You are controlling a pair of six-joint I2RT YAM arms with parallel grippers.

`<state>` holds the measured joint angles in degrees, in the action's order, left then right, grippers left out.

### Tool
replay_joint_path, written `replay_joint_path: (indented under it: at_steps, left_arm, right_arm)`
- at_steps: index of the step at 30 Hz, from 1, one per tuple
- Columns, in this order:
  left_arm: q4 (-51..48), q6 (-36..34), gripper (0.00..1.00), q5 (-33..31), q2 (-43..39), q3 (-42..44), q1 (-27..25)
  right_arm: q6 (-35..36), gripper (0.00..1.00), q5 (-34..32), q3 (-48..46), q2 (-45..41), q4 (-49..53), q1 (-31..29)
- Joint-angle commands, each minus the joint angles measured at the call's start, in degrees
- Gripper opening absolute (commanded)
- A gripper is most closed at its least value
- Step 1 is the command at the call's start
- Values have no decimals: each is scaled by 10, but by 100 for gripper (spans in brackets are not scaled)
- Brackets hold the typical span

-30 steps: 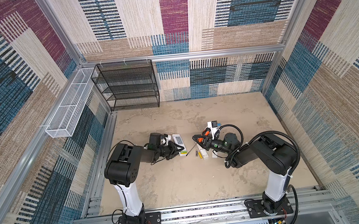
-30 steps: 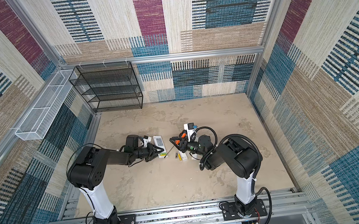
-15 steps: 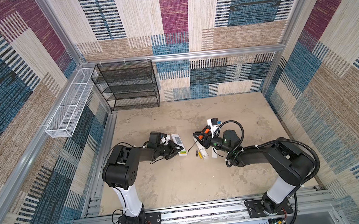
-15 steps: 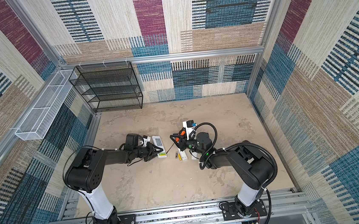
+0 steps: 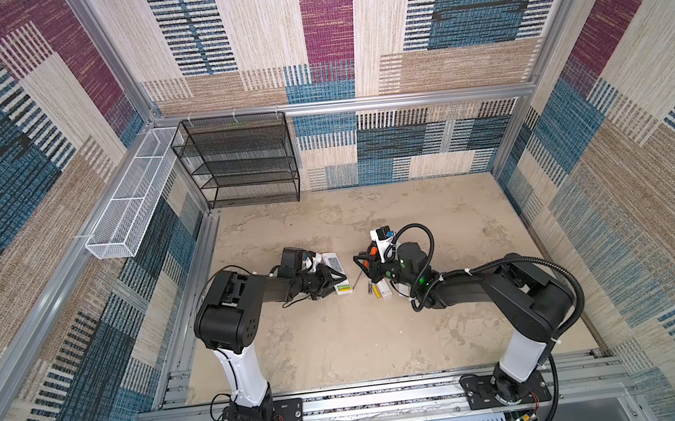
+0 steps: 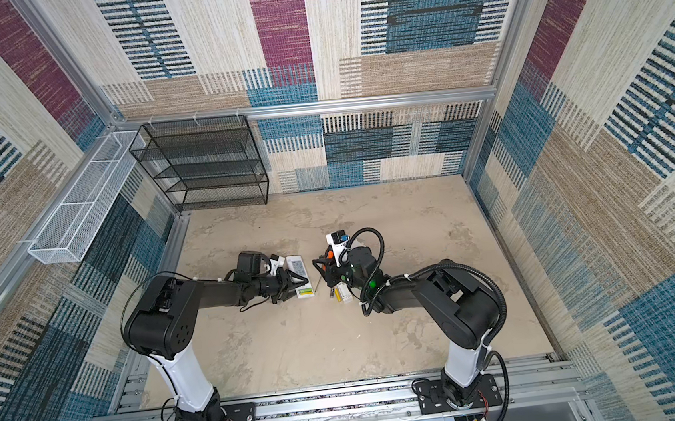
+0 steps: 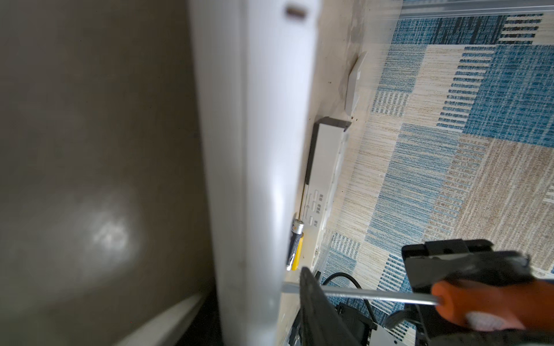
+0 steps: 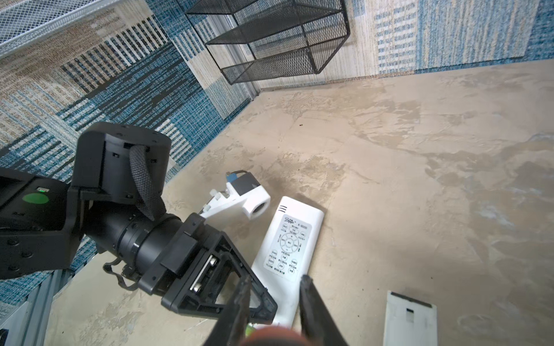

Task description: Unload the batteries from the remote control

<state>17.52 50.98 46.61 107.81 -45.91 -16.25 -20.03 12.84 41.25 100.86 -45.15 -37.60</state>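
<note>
Change: against a second ago, the right arm's elbow is swung outward and the screwdriver (image 7: 479, 305) is carried slightly nearer the remote control (image 5: 333, 263). The remote control itself is not shifted.
Left gripper (image 5: 336, 281): set low over the remote's near half, with the jaws seen somewhat apart. Whether the casing is pinched cannot be told.
Right gripper (image 8: 275, 280): closed on the screwdriver's orange handle.
Loose batteries: a dark battery (image 7: 292, 244) and a yellow battery (image 7: 298, 254) are laid side by side on the table (image 5: 339, 344), just beside a white panel (image 7: 326, 176).
Remaining: yellow-green batteries (image 5: 343, 289) are judged to be seated in the remote's near end.
Meaning: the unloading is judged partly done, and the tool is being brought in for prying.
</note>
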Motion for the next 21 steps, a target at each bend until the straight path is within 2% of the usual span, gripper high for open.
replay_joint_path:
  at_steps: [1, 14, 21]
  left_arm:
    - [-14, -11, 36, -29, 8, 4, 0]
    - [13, -3, 30, -16, 33, 10, 1]
    - [24, 0, 29, -10, 40, 13, 2]
  right_arm:
    - [5, 0, -13, 5, 5, -15, -1]
    - [10, 0, -22, -4, 3, -67, -2]
    - [17, 0, -2, -14, 7, -86, -5]
